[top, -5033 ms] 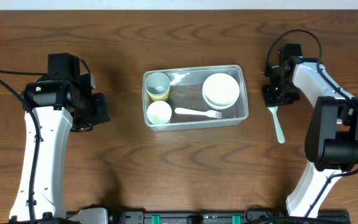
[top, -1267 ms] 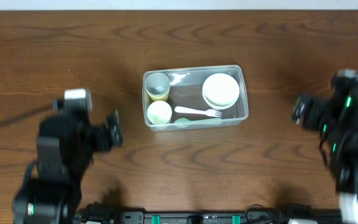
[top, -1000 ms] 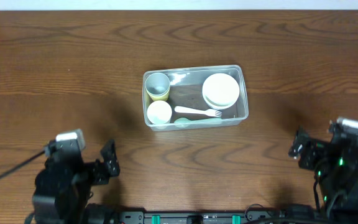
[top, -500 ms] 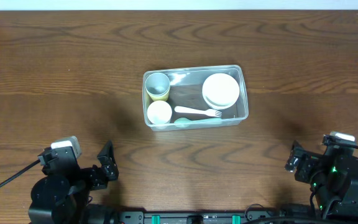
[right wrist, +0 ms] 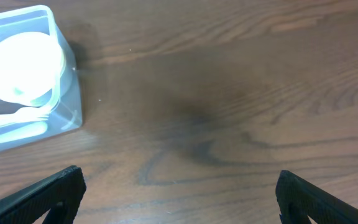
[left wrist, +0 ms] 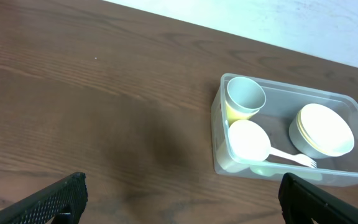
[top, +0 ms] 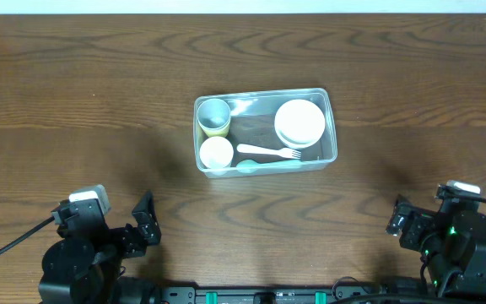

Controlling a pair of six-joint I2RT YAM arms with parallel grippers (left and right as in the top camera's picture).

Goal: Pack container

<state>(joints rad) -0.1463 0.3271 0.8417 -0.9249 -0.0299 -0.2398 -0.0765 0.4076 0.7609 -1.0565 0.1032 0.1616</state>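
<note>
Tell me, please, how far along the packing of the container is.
Done: the container holds a yellow cup, a white cup, stacked bowls, a fork and a green spoon. In hand: nothing; the left claw and right claw sit open and empty at the table's near edge. Left: I see nothing loose outside the container, so packing looks finished; no lid is in view.

Soft even light, faint diffuse shadows, overexposed whites in right-wrist view.
</note>
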